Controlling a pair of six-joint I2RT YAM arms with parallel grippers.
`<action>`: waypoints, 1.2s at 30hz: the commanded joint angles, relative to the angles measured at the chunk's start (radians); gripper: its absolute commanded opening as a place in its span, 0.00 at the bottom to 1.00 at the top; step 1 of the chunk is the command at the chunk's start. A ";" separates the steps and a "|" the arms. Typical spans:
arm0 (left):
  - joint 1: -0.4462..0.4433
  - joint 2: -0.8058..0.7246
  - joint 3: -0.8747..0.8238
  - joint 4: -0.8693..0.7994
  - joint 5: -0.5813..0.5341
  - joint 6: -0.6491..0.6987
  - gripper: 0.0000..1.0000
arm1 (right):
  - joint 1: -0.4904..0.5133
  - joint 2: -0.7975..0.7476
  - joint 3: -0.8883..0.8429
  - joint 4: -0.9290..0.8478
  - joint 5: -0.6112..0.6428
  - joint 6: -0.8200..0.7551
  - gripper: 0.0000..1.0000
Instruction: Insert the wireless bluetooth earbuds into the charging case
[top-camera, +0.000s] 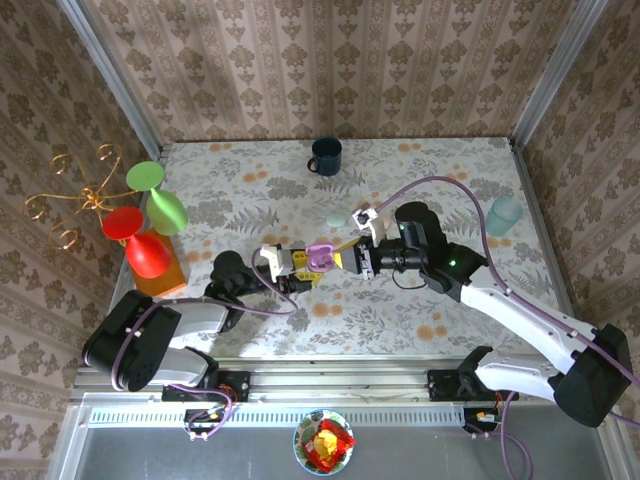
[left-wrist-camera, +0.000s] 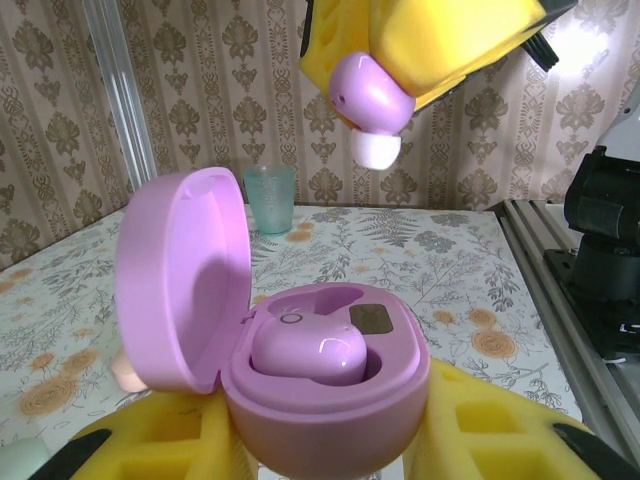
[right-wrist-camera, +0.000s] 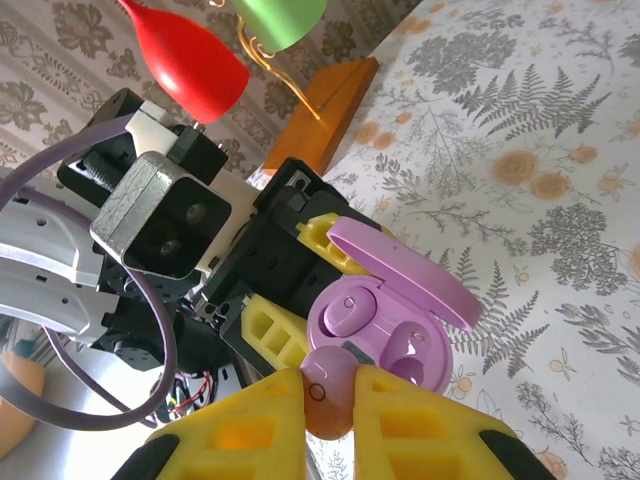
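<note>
Fern-print counter (top-camera: 420, 330), mid-frame: left fingers (left-wrist-camera: 480, 425) clamp an open lilac plastic charging case (left-wrist-camera: 330, 400) while right fingers (right-wrist-camera: 250, 425) pinch a glossy lilac earbud (right-wrist-camera: 330, 395) just above it.

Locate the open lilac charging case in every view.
Top external: lilac charging case at picture centre.
Left wrist: bottom centre, lid open leftward, below the earbud.
Right wrist: lower centre, above that earbud.
Shared landmark: the yellow fingers of the left tool gripping it.

Dark mug (top-camera: 325, 156) far edge; pale cup (top-camera: 505, 215) right.
</note>
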 joint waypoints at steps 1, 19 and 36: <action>-0.006 -0.016 0.023 0.038 0.028 0.018 0.31 | 0.011 0.024 0.038 0.006 -0.032 -0.035 0.16; -0.012 -0.026 0.029 0.038 0.027 -0.002 0.31 | 0.017 0.106 0.035 -0.014 -0.002 -0.077 0.17; -0.010 -0.037 0.016 0.036 0.008 0.015 0.31 | 0.017 0.077 0.035 -0.029 0.050 -0.077 0.37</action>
